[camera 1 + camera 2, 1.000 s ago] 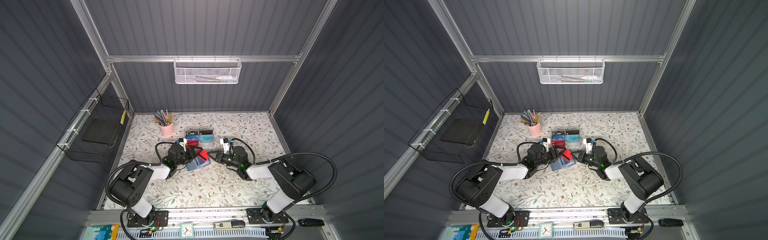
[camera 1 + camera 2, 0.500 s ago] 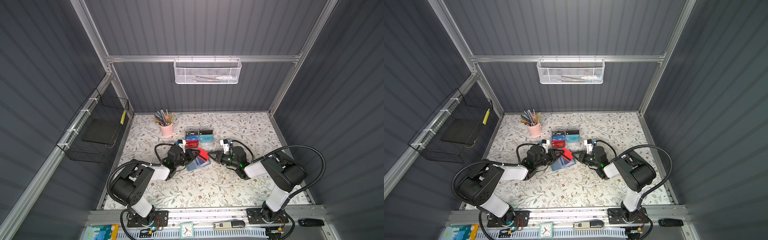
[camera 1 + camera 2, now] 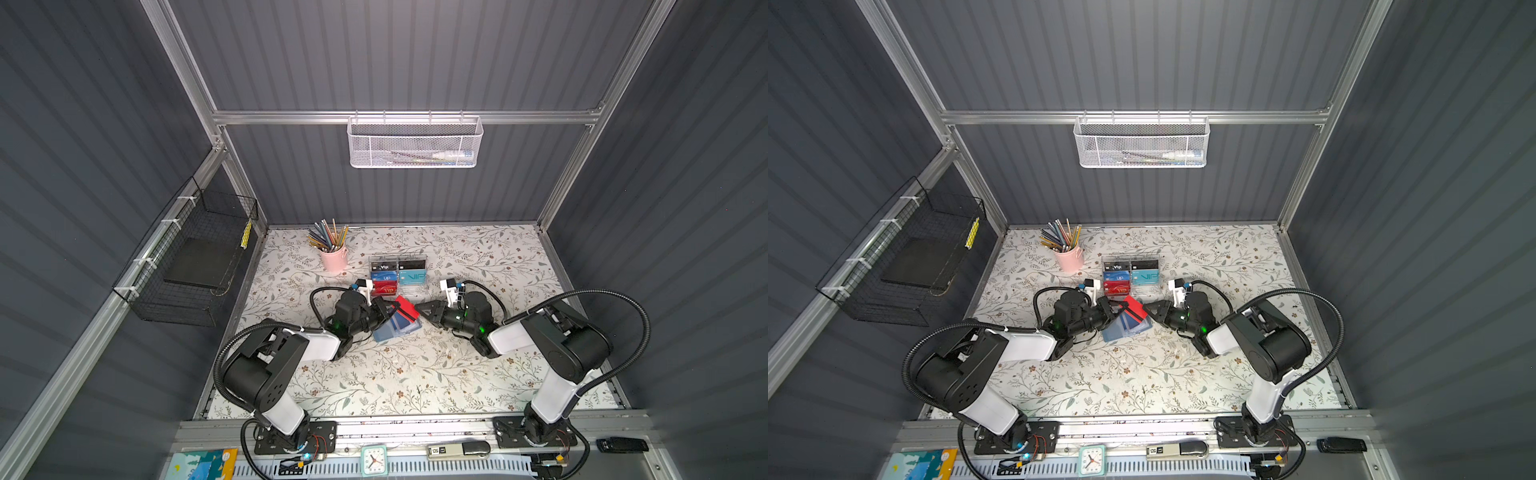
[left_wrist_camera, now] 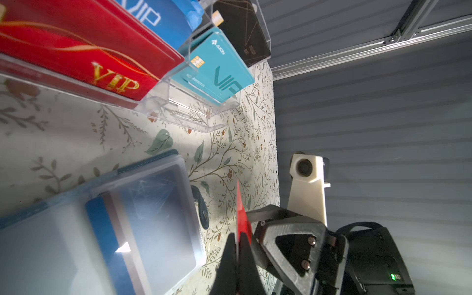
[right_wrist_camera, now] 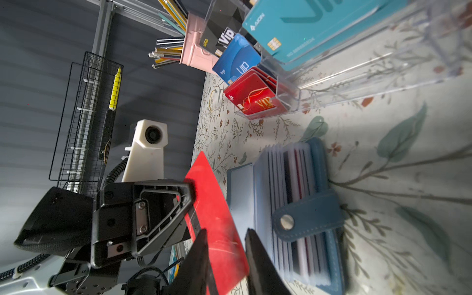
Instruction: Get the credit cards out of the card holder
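Handover: left gripper (image 4: 238, 245) is pinched tight on one edge of a red card (image 3: 406, 308); right gripper (image 5: 224, 255) straddles the opposite edge with its jaws parted and the card between them, apparently no longer gripping.
Step in hand: judged as a pass of one drawn card from right claw to left, above the card holder (image 3: 397, 328).
Card holder: just below and beside both claws on the floral mat (image 3: 415, 374), open and fanned, snap tab (image 5: 306, 219) loose; a blue card (image 4: 107, 229) sits in a clear sleeve, and more card edges show between the sleeves.
Next move: right claw probably backs straight off the red card, the left carries it aside and sets it down; then another reach into the sleeves.
Edges: acrylic rack (image 4: 178, 112) of VIP cards stands close beyond the claws; pink pencil cup (image 3: 333, 257) further off, on the left claw's side.
Open room: bare mat lies wide behind both claws toward the arm bases, and out past the right arm.
Risk: red card is held by a narrow edge, so it could pivot or slip.
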You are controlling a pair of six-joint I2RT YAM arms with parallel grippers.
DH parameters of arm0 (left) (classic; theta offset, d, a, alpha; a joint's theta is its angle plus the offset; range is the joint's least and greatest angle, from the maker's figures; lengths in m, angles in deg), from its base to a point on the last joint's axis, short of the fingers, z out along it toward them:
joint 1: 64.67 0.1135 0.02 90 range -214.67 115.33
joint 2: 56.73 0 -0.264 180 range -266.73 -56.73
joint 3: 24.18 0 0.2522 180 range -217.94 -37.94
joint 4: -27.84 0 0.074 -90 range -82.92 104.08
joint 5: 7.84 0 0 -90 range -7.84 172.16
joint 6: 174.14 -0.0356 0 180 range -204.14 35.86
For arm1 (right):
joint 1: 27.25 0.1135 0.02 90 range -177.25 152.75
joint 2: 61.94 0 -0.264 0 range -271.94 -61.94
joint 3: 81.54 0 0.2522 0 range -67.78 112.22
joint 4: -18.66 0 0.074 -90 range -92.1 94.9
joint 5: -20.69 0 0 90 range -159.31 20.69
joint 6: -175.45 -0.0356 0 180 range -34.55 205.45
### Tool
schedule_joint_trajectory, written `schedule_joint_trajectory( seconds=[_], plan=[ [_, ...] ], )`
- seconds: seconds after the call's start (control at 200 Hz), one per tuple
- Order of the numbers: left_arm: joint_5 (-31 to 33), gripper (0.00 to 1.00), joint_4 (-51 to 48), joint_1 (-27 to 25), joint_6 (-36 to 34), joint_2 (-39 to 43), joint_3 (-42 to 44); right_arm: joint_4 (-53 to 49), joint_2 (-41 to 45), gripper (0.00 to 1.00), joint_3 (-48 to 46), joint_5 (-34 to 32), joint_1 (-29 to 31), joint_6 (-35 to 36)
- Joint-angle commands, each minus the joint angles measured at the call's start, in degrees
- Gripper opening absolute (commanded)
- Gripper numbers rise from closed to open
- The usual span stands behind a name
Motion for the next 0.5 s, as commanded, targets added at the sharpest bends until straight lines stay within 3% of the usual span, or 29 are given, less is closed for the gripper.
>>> schedule_joint_trajectory(
  seconds=[0.0, 0.135, 0.235, 0.36, 0.495],
  plan=[
    [4.7, 0.0, -7.2, -0.4, 0.2, 4.3, -1.2, -6.0, 6.1, 0.42, 0.1, -1.2, -0.3, 4.8],
    [12.8, 0.0, -22.8, -0.5, 0.2, 10.6, -5.4, -18.8, 15.5, 0.55, -0.1, -5.1, -0.3, 11.0],
    [22.4, 0.0, -46.4, -0.8, 3.9, 12.9, -14.3, -29.1, 22.7, 0.7, 0.7, -8.3, -0.3, 15.6],
    [28.9, 0.0, -65.4, -0.8, 10.6, 12.1, -23.6, -40.9, 29.0, 0.98, 3.5, -10.6, -0.2, 21.5],
    [32.1, 0.0, -75.0, -0.9, 20.7, 11.7, -29.0, -50.4, 32.3, 0.99, 6.7, -12.0, 0.5, 26.1]
  ],
)
